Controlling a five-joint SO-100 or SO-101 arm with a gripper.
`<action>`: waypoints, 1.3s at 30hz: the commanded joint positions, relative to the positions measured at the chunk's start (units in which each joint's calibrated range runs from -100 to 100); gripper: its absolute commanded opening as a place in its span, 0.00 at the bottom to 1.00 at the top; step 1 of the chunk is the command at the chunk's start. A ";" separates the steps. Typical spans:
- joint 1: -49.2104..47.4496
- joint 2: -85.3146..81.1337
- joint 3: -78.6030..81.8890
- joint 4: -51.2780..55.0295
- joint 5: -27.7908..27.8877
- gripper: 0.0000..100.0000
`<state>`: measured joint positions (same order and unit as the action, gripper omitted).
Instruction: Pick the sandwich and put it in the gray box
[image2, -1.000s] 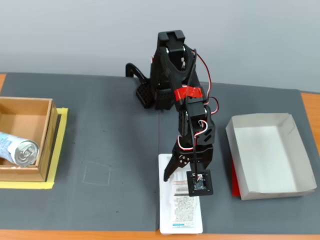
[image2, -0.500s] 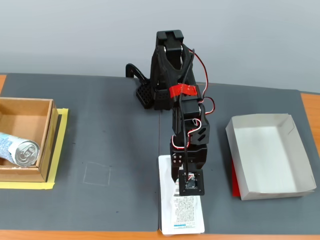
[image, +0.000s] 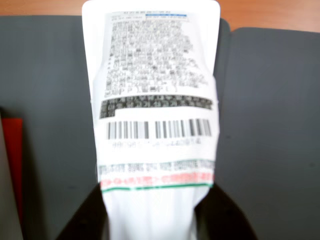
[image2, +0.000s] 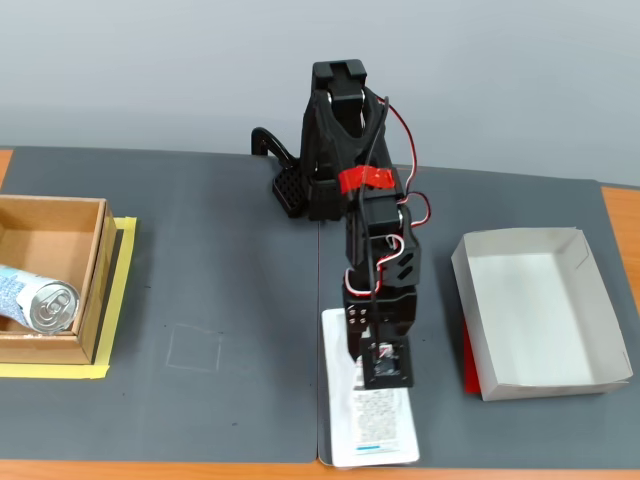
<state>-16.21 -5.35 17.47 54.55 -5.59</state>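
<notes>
The sandwich (image2: 372, 418) is a flat white wrapped package with a printed label and barcode. It lies lengthwise near the front edge of the dark mat, slightly askew. My gripper (image2: 363, 368) reaches down over its far end, and the wrist hides the fingertips in the fixed view. In the wrist view the sandwich (image: 156, 100) fills the centre. My gripper (image: 156, 192) is shut on it, with a dark finger on each long side of its far end. The gray box (image2: 478, 305) stands empty to the right, apart from the package.
A brown cardboard box (image2: 92, 270) at the left edge holds a silver can (image2: 38, 303) and sits on yellow tape (image2: 122, 300). Something red (image2: 467, 362) pokes out under the gray box's left wall. The arm's base (image2: 320, 185) stands at the back.
One second ago the jaws stood open over the package. They have since closed on it. The package's near end has shifted slightly right.
</notes>
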 joint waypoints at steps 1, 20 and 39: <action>-0.24 -5.97 -1.32 0.22 0.20 0.02; -4.64 -23.94 -2.23 -0.47 0.20 0.02; -23.36 -23.26 -8.11 -3.95 -0.27 0.02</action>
<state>-38.17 -28.46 12.44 53.25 -5.69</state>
